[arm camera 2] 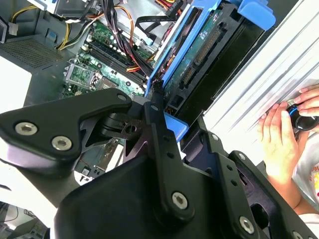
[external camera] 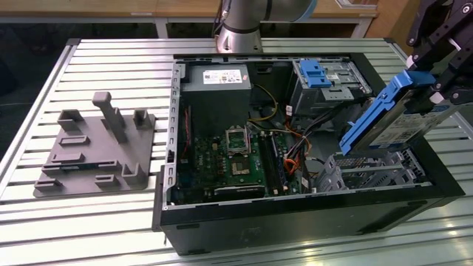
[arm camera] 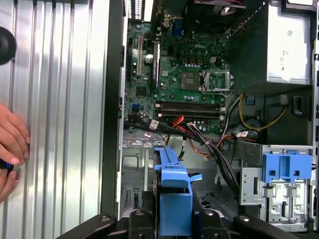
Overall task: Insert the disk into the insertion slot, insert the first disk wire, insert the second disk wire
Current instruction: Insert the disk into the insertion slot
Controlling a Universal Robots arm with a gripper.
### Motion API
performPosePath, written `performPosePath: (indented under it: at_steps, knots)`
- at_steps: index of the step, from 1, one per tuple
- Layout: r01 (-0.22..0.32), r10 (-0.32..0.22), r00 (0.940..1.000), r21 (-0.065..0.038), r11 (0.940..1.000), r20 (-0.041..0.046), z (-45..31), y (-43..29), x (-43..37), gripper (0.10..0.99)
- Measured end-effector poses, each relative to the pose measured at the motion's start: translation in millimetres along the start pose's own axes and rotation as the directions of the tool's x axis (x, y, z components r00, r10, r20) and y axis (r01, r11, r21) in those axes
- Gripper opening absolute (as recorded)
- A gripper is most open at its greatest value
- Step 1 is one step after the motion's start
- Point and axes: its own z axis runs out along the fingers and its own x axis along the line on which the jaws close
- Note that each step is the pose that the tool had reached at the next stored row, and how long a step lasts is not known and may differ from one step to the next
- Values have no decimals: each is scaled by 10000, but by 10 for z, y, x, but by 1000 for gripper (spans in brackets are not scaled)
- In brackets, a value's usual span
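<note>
Holds the disk point(external camera: 390, 124) aloft and tilted, with the claw point(external camera: 437, 88) closed firmly on its blue carrier's upper end, just above the insertion slot point(external camera: 369, 169) inside the open computer case point(external camera: 296, 224), apparently to aim the lower end at the slot's mouth.

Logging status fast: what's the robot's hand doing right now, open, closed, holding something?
Hand: shut on the disk, tilted above the insertion slot.
</note>
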Motion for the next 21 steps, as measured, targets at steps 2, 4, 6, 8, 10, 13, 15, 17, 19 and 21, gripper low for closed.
performPosePath:
  at_steps: [2,4,6,8,10,13,15,17,19,21]
  knots:
    - [0,0,10000,0,10000,1,8,-1,1,365]
    - [0,0,10000,0,10000,2,16,-3,2,365]
    - [0,0,10000,0,10000,1,23,-6,3,365]
    - [0,0,10000,0,10000,1,30,-9,4,365]
    - [0,0,10000,0,10000,2,38,-12,5,365]
    - [0,0,10000,0,10000,2,53,-15,9,365]
    - [0,0,10000,0,10000,1,63,-18,11,365]
    - [0,0,10000,-1,10000,1,75,-22,13,365]
    - [0,0,10000,-1,10000,1,85,-25,15,365]
    - [0,0,10000,-2,10000,1,97,-27,18,365]
